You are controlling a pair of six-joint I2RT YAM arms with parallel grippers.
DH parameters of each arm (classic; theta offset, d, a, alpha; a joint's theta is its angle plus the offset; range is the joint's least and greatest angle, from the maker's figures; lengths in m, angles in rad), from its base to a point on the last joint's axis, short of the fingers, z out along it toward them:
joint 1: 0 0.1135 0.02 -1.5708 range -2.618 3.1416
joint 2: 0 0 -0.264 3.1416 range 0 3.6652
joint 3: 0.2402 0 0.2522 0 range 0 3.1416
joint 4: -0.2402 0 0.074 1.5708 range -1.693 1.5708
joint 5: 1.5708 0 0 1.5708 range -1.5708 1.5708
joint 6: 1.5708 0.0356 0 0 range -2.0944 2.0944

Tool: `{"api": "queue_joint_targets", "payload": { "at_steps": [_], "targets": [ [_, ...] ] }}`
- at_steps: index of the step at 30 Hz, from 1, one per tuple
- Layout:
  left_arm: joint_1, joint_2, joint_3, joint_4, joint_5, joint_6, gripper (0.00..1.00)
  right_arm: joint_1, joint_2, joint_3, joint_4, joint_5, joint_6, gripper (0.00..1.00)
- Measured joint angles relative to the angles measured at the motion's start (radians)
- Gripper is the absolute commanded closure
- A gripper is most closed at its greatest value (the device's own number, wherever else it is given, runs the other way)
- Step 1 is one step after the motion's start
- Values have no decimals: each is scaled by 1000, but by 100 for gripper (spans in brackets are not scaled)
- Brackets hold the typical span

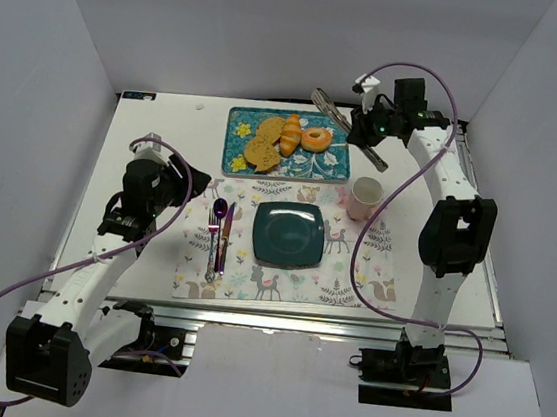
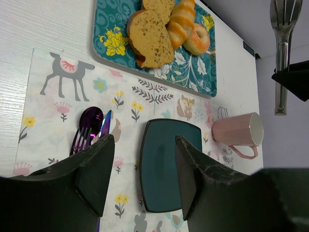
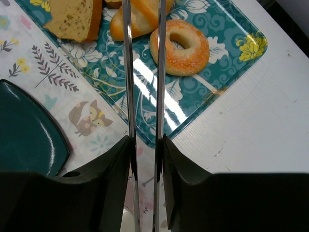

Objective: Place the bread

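The bread (image 1: 316, 138), a small golden-orange ring, lies at the right end of the teal flowered tray (image 1: 334, 163). It also shows in the left wrist view (image 2: 197, 39) and the right wrist view (image 3: 179, 46). My right gripper (image 1: 366, 130) is shut on metal tongs (image 1: 329, 105) and holds them in the air just right of the tray. In the right wrist view the two tong arms (image 3: 127, 72) run up from the gripper (image 3: 145, 140) past the left side of the bread, apart from it. My left gripper (image 1: 189, 180) is open and empty above the placemat (image 2: 143, 142).
A dark teal square plate (image 1: 288, 234) sits mid-placemat. A pink cup (image 1: 365, 198) stands to its right. A purple fork and knife (image 1: 219, 232) lie to its left. Toast slices (image 1: 263, 141) and a croissant (image 1: 291, 134) share the tray beside the bread.
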State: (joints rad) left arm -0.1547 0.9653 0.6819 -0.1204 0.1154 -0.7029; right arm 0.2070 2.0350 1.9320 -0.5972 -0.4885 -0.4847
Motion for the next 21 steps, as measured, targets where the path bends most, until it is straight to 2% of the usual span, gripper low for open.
{"api": "queue_joint_targets", "payload": {
  "at_steps": [13,21],
  "targets": [
    [0,0,0,0,-3,-4,37,33,10,27,2,47,-13,58],
    [0,6,0,1,-3,-5,37,61,9,-16,45,137,-119,54]
  ]
}}
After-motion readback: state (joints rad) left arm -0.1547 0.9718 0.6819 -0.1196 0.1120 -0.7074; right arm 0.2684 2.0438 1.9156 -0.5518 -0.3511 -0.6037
